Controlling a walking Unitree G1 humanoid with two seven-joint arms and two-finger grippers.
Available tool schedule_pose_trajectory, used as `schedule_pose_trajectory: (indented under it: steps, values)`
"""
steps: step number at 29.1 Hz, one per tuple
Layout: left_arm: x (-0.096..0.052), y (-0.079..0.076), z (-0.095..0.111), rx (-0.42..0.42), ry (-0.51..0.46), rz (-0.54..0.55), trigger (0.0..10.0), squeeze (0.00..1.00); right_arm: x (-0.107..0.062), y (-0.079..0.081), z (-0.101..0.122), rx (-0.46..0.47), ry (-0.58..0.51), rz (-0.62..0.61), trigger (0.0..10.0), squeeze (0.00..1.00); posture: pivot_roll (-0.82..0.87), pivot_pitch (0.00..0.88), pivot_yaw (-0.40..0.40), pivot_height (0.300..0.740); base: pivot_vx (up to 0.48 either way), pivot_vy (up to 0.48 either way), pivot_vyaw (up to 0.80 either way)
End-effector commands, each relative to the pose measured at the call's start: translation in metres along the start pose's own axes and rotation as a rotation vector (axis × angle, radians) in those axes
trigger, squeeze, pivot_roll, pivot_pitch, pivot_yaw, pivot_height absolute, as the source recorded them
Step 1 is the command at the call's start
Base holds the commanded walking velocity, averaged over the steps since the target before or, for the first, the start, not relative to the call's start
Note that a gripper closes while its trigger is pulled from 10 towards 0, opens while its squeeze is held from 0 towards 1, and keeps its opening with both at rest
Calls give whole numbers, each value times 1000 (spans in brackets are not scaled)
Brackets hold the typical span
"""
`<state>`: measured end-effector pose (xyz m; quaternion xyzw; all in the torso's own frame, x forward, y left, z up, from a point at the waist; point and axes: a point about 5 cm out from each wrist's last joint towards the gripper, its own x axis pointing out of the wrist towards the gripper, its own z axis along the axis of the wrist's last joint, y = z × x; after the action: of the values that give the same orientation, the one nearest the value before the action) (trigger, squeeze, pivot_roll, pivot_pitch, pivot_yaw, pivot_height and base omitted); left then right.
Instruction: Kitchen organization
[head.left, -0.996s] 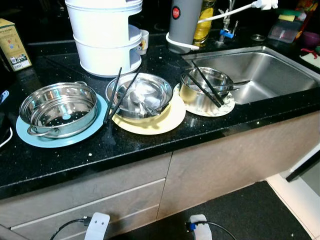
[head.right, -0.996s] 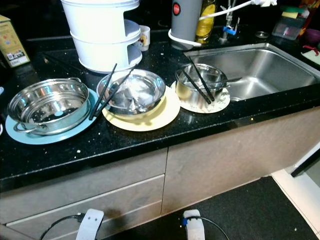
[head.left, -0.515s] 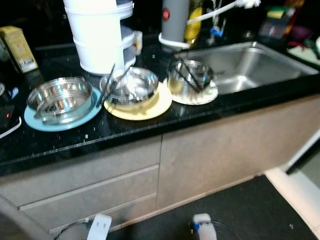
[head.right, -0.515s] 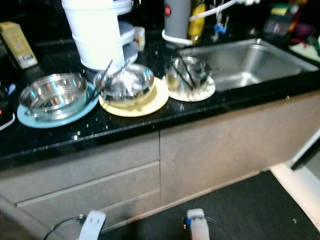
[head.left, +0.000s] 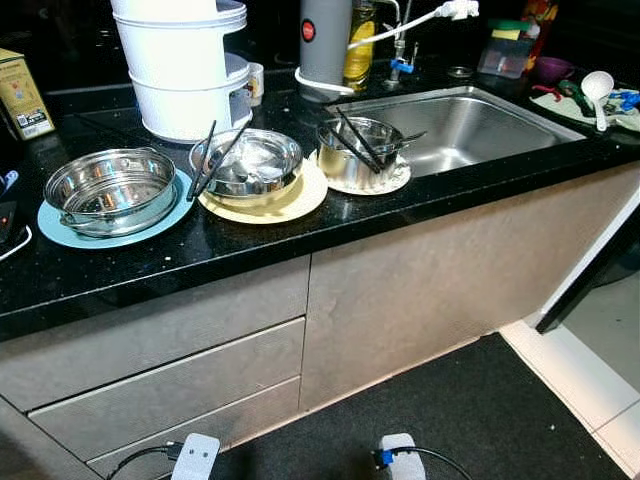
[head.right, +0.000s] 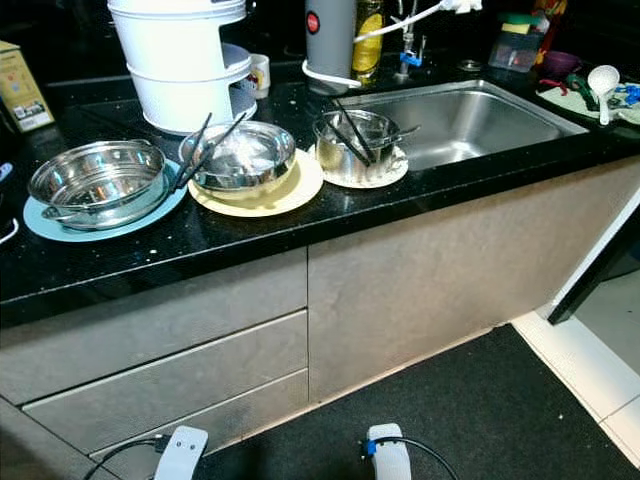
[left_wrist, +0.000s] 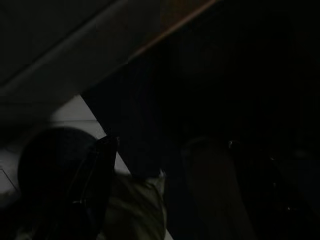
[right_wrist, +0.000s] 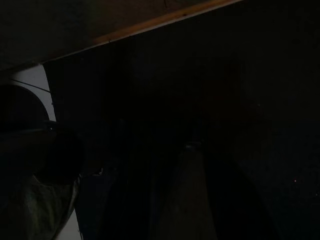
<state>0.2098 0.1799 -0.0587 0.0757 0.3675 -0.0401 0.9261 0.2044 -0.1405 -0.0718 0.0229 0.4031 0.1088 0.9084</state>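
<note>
Left eye view shows a black counter (head.left: 240, 245) with three steel vessels in a row. At the left, a steel steamer pot (head.left: 110, 190) stands on a light blue plate (head.left: 60, 228); I cannot tell if anything is inside it. In the middle, a steel bowl (head.left: 250, 163) sits on a pale yellow plate (head.left: 290, 203) and holds a spoon. A pair of black chopsticks (head.left: 213, 160) leans on its left rim, with the long axis running from near left to far right. At the right, a small steel pot (head.left: 352, 152) stands on a white plate (head.left: 385, 182), just beside the sink (head.left: 470, 120). A second pair of chopsticks (head.left: 355, 140) lies across it, running from far left to near right.

Behind the row stand a white steamer (head.left: 178, 60), a grey kettle (head.left: 325, 42) and a yellow bottle (head.left: 358, 50). A box (head.left: 20, 95) is at the far left.

Both wrist views are very dark. For the left gripper and the right gripper I cannot tell how the fingers stand.
</note>
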Motion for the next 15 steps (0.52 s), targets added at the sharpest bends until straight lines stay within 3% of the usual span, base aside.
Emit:
schedule_pose_trajectory:
  steps: [1,2,7,12,15]
  values:
    - [-3,9,8,2,-71,27,10000,0,-2,-1,-7,4,24,-1,10000,0,-38,138,-45,740,0,0,0]
    - [-6,12,15,0,-119,33,10000,0,-2,-2,-6,4,24,-2,10000,0,-36,142,-49,740,0,0,0]
    - [-8,20,16,-25,-136,70,10000,0,-2,-2,-6,1,24,-1,10000,0,-32,144,-55,740,0,0,0]
    - [-6,24,6,-78,-72,111,10000,0,-1,-1,-6,-3,27,4,10000,0,-33,153,-59,740,0,-480,0]
    - [-7,22,12,-93,-116,106,10000,0,-1,-1,-5,-2,24,3,10000,0,-34,154,-55,740,0,-283,0]
